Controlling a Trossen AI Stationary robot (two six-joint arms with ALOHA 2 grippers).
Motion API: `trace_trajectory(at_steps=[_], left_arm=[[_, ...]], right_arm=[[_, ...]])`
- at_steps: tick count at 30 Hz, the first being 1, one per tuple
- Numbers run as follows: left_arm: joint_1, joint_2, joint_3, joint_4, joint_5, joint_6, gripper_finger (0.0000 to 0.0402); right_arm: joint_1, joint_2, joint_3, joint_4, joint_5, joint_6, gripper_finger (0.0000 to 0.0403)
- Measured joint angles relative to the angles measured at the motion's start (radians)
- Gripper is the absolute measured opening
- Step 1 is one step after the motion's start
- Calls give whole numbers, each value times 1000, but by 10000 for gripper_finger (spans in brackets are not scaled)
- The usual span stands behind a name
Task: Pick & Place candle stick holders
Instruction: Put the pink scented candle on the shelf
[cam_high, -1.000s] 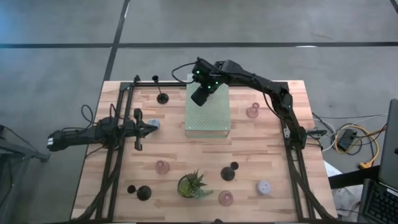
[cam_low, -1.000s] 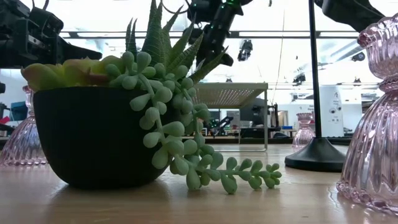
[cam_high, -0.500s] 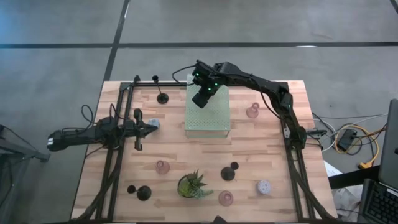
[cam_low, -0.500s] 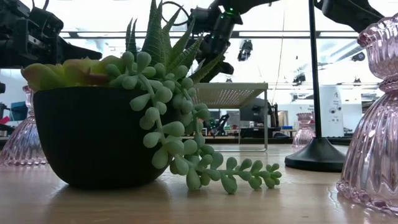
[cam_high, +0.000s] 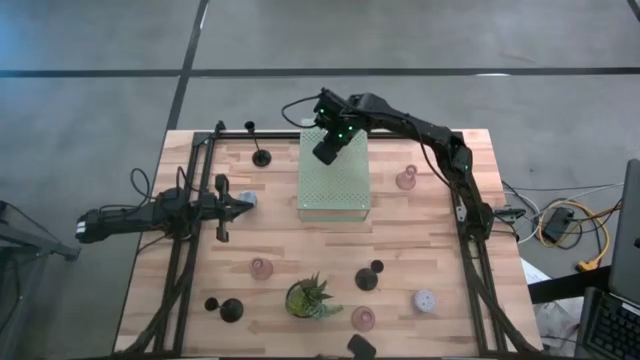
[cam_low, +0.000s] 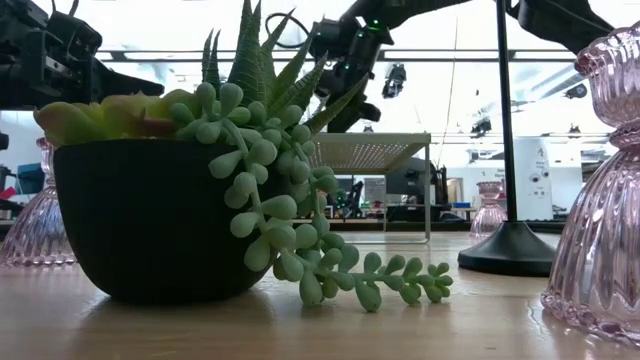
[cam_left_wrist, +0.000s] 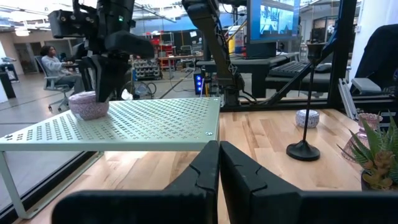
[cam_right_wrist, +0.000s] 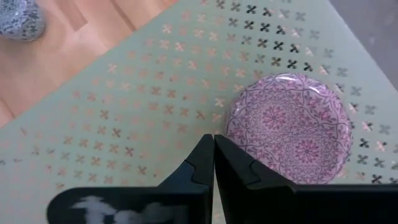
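One lilac holder (cam_right_wrist: 288, 127) sits on the green box (cam_high: 334, 178), the right hand (cam_high: 322, 153) above it pressed together and empty, other holders left on the desk (cam_high: 450, 250).

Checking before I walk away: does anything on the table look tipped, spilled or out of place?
Nothing stands out. The lilac holder sits flat on the perforated box, with the shut right gripper above the box beside it. The other holders on the table stand upright. The left gripper waits shut at the table's left.
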Motion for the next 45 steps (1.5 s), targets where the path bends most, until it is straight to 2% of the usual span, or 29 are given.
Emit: trace_trajectory(at_steps=[17, 21, 25, 34, 45], left_arm=[[0, 0, 0, 0, 0, 0, 19], [0, 0, 0, 0, 0, 0, 19], [0, 0, 0, 0, 0, 0, 19], [0, 0, 0, 0, 0, 0, 19], [0, 0, 0, 0, 0, 0, 19]], right_arm=[[-40, 0, 0, 38, 7, -94, 8], [-41, -2, 1, 41, -48, -94, 8], [-22, -22, 33, -31, -72, -74, 8], [-53, -31, 59, -178, -1, -48, 8], [-83, -29, 22, -104, -4, -95, 8]])
